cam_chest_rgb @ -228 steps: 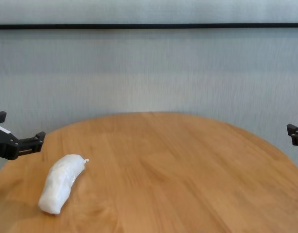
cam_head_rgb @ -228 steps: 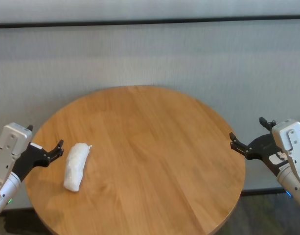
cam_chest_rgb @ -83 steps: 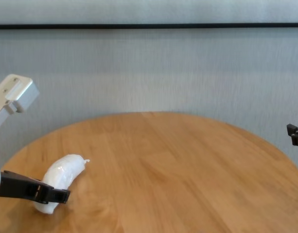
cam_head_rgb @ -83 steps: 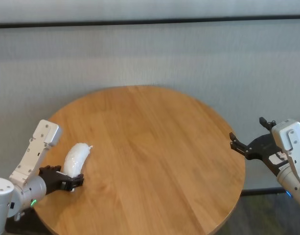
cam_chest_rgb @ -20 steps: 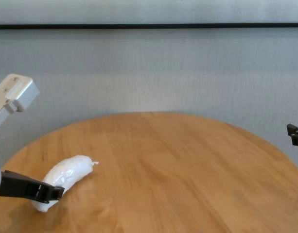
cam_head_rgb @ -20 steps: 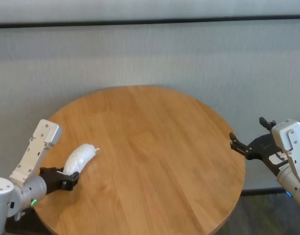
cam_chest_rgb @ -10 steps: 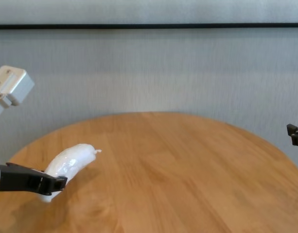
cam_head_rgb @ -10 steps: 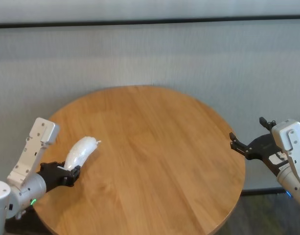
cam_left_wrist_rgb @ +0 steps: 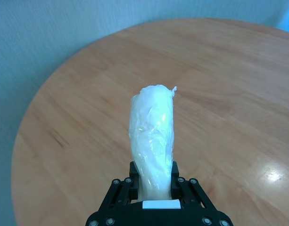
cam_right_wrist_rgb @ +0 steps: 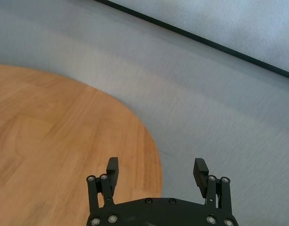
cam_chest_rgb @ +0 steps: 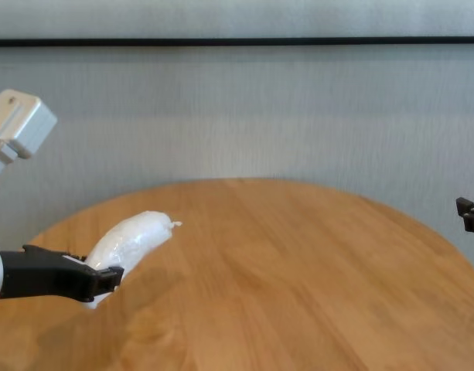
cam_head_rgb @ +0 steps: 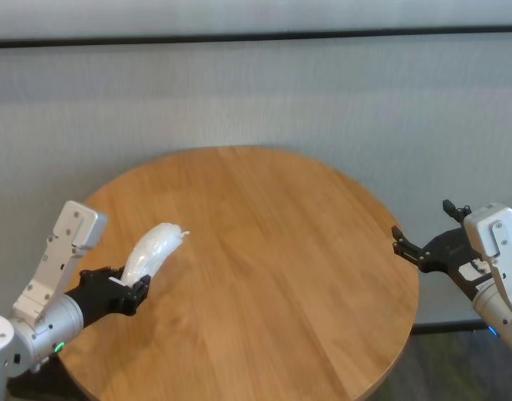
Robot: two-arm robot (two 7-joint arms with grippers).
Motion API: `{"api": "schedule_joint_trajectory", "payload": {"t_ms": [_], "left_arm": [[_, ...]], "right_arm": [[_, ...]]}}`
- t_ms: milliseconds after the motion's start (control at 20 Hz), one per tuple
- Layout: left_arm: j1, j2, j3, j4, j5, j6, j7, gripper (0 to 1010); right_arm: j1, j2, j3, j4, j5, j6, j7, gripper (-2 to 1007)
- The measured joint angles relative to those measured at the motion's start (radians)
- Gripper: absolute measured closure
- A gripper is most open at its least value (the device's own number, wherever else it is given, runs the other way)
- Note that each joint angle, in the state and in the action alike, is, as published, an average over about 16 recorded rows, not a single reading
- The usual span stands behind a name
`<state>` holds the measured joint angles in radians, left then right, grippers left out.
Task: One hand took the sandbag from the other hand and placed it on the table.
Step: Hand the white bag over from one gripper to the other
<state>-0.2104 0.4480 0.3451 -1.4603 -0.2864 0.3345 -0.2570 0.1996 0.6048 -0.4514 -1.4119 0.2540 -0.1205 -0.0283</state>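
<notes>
Two grippers in play, one loaded. Left gripper, fingers clenched on the near end of the sandbag. Bag now clear of the counter, tilted up, twisted tip pointing forward and toward the middle; half a second ago lower and farther left, a second ago with its tip barely off the wood. Pickup done, then, and carry toward the centre apparently begun. Right gripper parked off the counter's right edge, fingers spread wide and empty, unmoved throughout. Handover not yet started: bag and right gripper well apart. Free upper length of bag exposed, probably enough for the taking grip.
</notes>
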Motion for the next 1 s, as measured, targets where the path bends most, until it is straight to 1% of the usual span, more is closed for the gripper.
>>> {"api": "schedule_joint_trajectory", "payload": {"t_ms": [400,700,1000], "left_arm": [[0.019,0.008,-0.002,-0.030,0.028,-0.076,-0.038,626],[0.026,0.012,-0.001,-0.054,0.053,-0.132,-0.068,626],[0.024,0.014,0.001,-0.078,0.071,-0.177,-0.101,626]], "right_arm": [[0.000,0.000,0.000,0.000,0.000,0.000,0.000,4],[0.000,0.000,0.000,0.000,0.000,0.000,0.000,4],[0.000,0.000,0.000,0.000,0.000,0.000,0.000,4]]}}
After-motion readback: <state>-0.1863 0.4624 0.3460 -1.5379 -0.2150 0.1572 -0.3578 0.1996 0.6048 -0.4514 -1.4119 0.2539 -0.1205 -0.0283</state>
